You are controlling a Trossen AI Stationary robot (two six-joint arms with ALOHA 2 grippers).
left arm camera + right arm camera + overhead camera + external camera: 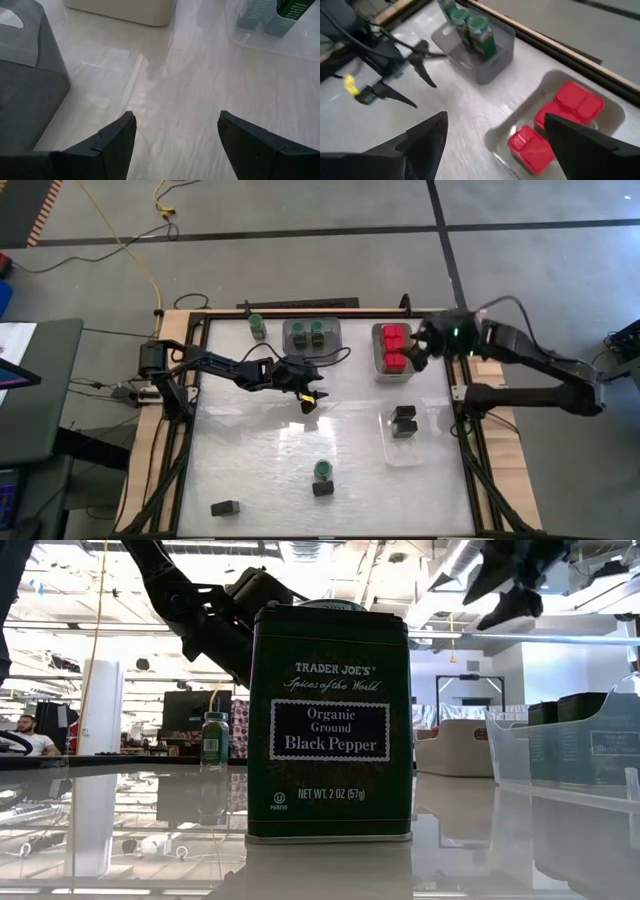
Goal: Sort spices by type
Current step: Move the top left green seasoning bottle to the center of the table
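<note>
High view, sorting state: 3 red-topped boxes (394,348) sit in a pale tray (377,368) upper right of centre; 2 green-lidded jars (309,332) in a grey tray (334,337) upper centre; 2 black tins (404,421) in a clear tray (400,458) right of centre.
Unsorted: 1 green-lidded jar (257,325) upper centre-left, 1 green jar (322,469) touching a black tin (322,488) lower centre, 1 black tin (226,507) lower left.
Left gripper (309,398): centre of frame over bare worktop (260,460), fingers apart, empty.
Right gripper (416,350): well above the right edge of the red boxes' tray, fingers apart, nothing held.
Risk 1: right fingers could clip the packed red boxes if lowered and tip 1.
Risk 2: the touching jar and tin may be knocked together when either is grasped.
Materials: smooth glossy worktop; round jars may roll if toppled; boxy tins look rigid and slick.
</note>
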